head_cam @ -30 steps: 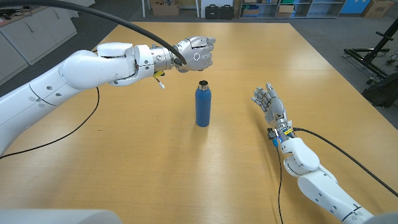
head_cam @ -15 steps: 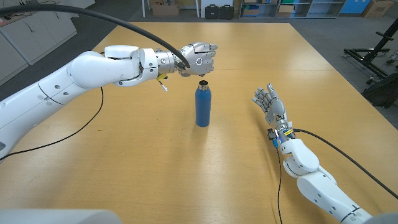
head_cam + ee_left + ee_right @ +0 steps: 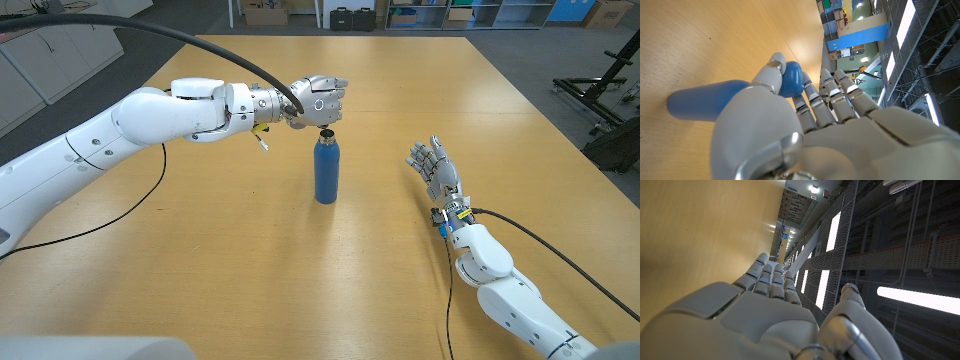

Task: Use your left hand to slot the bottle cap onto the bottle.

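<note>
- The right hand [image 3: 436, 166] sits nearest, at the end of its forearm low over the wooden worktop [image 3: 200, 260], fingers apart and stretched away from the robot, holding nothing; the right wrist view shows its fingers [image 3: 771, 280] straight and side by side above bare wood.
- The blue bottle [image 3: 326, 168] stands upright well to the left of that hand, its long axis vertical and its dark open neck pointing straight up.
- The left hand [image 3: 318, 100] hangs directly above the bottle's neck, just over it; whether they touch I cannot tell.
- In the left wrist view the left hand's fingers [image 3: 812, 100] curl around a blue rounded piece, the bottle cap [image 3: 790, 80], pinched against the thumb, so this hand is holding the cap.
- In that same view the bottle's body [image 3: 705, 100] runs out to the left from behind the thumb, in line with the cap.
</note>
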Available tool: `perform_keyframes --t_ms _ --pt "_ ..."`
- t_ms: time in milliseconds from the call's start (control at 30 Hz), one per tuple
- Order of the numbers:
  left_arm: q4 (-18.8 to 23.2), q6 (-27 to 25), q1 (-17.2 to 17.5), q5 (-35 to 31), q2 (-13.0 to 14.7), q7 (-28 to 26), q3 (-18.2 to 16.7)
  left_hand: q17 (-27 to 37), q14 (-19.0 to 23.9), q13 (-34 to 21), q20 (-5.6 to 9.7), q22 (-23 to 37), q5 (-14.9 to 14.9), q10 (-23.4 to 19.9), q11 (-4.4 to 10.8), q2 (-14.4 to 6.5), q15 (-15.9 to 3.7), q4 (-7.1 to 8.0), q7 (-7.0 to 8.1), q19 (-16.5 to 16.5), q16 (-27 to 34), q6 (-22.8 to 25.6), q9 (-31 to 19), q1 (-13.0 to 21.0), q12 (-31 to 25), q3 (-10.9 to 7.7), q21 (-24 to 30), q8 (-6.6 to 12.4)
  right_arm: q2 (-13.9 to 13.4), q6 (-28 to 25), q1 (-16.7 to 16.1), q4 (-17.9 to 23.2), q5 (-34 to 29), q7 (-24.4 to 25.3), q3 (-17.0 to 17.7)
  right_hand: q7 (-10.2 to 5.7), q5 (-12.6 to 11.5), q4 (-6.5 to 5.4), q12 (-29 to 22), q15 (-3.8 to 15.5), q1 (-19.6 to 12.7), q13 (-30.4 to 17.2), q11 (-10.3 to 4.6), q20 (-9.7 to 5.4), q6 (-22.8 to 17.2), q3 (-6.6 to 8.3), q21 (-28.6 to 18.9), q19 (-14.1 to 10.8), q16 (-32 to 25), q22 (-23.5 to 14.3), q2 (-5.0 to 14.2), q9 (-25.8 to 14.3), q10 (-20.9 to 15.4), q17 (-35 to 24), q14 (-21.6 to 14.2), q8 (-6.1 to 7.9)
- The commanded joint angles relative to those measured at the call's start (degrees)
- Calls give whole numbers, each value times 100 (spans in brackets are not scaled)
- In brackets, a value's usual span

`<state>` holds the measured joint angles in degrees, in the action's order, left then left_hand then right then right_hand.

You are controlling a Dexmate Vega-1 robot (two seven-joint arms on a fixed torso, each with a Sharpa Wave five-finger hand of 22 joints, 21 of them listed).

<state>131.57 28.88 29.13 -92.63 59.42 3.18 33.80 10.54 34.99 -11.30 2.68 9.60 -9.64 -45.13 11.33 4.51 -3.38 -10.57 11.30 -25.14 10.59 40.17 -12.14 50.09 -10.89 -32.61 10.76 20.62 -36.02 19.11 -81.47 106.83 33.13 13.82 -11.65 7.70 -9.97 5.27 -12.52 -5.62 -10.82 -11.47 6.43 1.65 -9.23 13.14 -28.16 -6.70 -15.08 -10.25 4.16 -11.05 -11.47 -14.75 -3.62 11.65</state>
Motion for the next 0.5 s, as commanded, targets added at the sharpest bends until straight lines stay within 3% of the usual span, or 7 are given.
perform_keyframes --t_ms 33,267,500 --pt "-63 -159 68 33 -19 -151 4 19 -7 -11 438 20 -49 -194 148 -104 -960 94 79 20 17 158 -15 -6 -26 -132 2 50 12 15 -64 17 -17 24 -13 10 -36 13 -21 -31 -6 -9 -7 -13 -43 -15 9 -48 25 -30 48 -22 -28 -20 -25 -9" --pt "-130 -417 159 55 -18 -180 -97 19 -9 -11 446 20 -51 -197 146 -109 -965 88 79 17 17 158 -17 5 -29 -138 5 55 6 51 -155 36 -34 57 20 7 -36 14 -20 -31 -7 -9 -2 -14 -45 -16 16 -49 24 -30 49 -22 -26 -20 -29 -8" --pt "-160 -684 315 -110 103 -665 -145 20 5 -11 444 20 -51 -193 144 -111 -960 91 78 4 23 158 -18 0 -29 -140 11 59 8 67 -172 32 -43 47 19 10 -36 14 -20 -27 -7 -9 -4 -14 -46 -18 23 -54 27 -31 50 -23 -29 -21 -23 -8"
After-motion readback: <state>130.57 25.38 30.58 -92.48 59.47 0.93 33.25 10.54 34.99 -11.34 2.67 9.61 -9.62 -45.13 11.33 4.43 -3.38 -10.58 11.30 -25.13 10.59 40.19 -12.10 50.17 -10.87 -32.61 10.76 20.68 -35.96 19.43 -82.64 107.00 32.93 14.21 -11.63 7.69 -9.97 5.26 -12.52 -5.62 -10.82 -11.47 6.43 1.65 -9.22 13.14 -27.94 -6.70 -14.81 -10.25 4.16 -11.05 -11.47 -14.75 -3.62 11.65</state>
